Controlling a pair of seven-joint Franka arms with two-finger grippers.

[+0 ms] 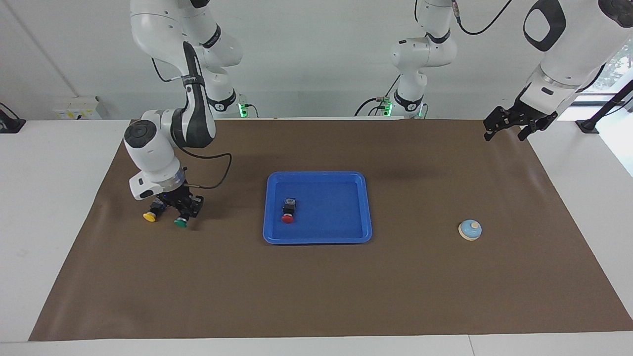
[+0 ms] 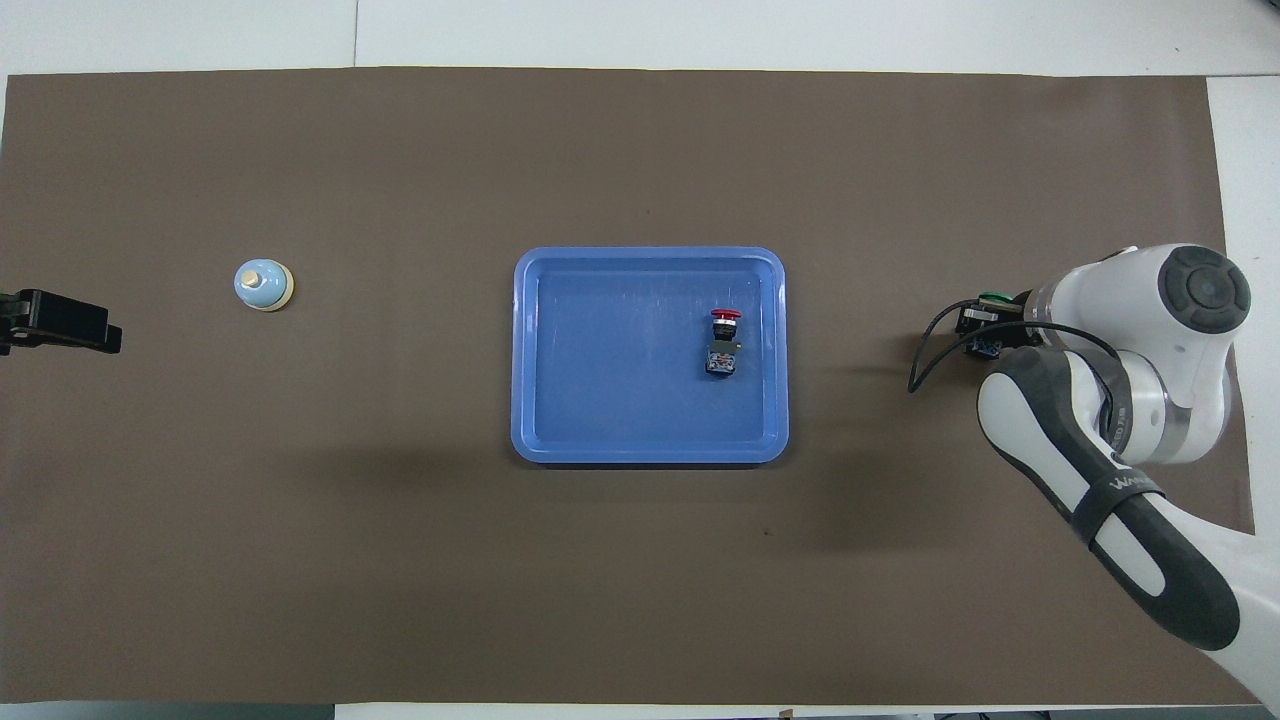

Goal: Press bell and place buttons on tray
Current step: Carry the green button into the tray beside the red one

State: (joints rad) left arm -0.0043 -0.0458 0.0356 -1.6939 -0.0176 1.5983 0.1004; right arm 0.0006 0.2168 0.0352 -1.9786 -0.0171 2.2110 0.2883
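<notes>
meanwhile the right fingers (image 1: 182, 206) sit low at the green button (image 1: 181, 223) — grip unclear — left fingers (image 1: 512, 126) wait spread.

A plain brown mat (image 1: 316, 287) covers the white table (image 1: 49, 198). The bright-blue plastic tray (image 1: 356, 198) holds a red-capped, black-bodied button (image 1: 288, 213). Yellow-capped (image 1: 150, 216) and green-capped (image 1: 181, 222) buttons have black bodies too. The domed bell (image 1: 470, 230) is light blue with a cream base ring and knob.

Right arm hides the yellow button (image 1: 150, 216) in the overhead view.
</notes>
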